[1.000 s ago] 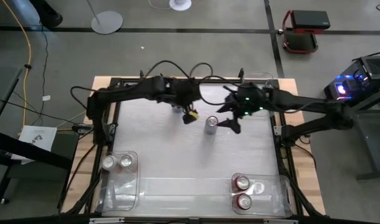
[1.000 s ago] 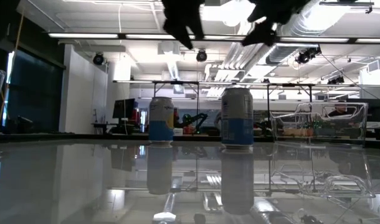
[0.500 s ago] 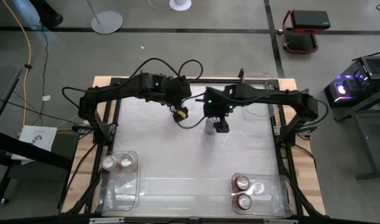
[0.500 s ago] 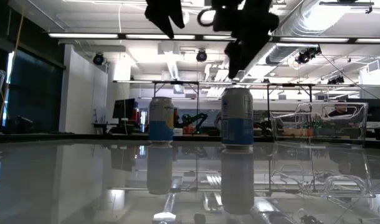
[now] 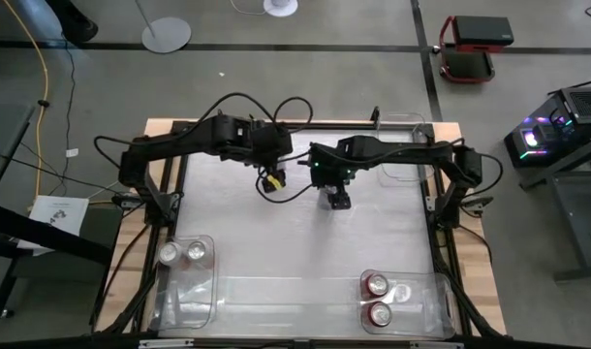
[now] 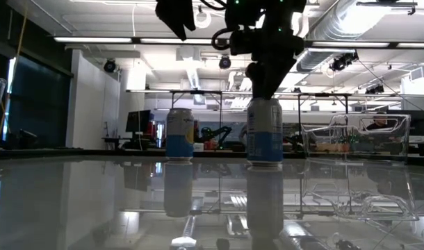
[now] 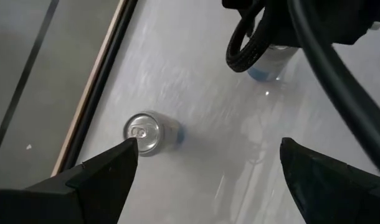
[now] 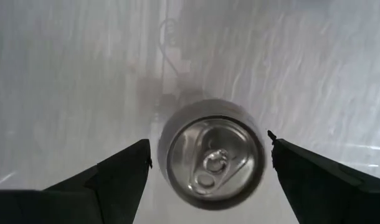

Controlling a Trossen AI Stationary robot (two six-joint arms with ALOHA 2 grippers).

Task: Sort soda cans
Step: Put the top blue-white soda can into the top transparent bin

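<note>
Two silver-topped soda cans with pale and blue bodies stand upright on their bases on the table. The can (image 6: 265, 132) at mid-table sits right under my right gripper (image 8: 209, 142). That gripper is open and points down, a finger on either side of the can's top (image 8: 213, 155) with a gap to each. The other can (image 7: 144, 132) stands near the table's far edge (image 6: 179, 134). My left gripper (image 7: 209, 155) hangs open high above and beside it. Two silver cans (image 5: 182, 253) and two red cans (image 5: 378, 299) lie in bins.
A clear bin (image 5: 186, 276) sits at the near left corner and another (image 5: 412, 301) at the near right. A third clear bin (image 6: 354, 135) stands at the far right. The right arm's cable loop (image 7: 246, 43) hangs between the two grippers. Bare tabletop lies in the near middle.
My right gripper has swung toward the table's left, turned to point down, and come down over the mid-table can, fingers either side of its top. My left gripper has drawn back toward the table's left. Both cans have stayed put.
</note>
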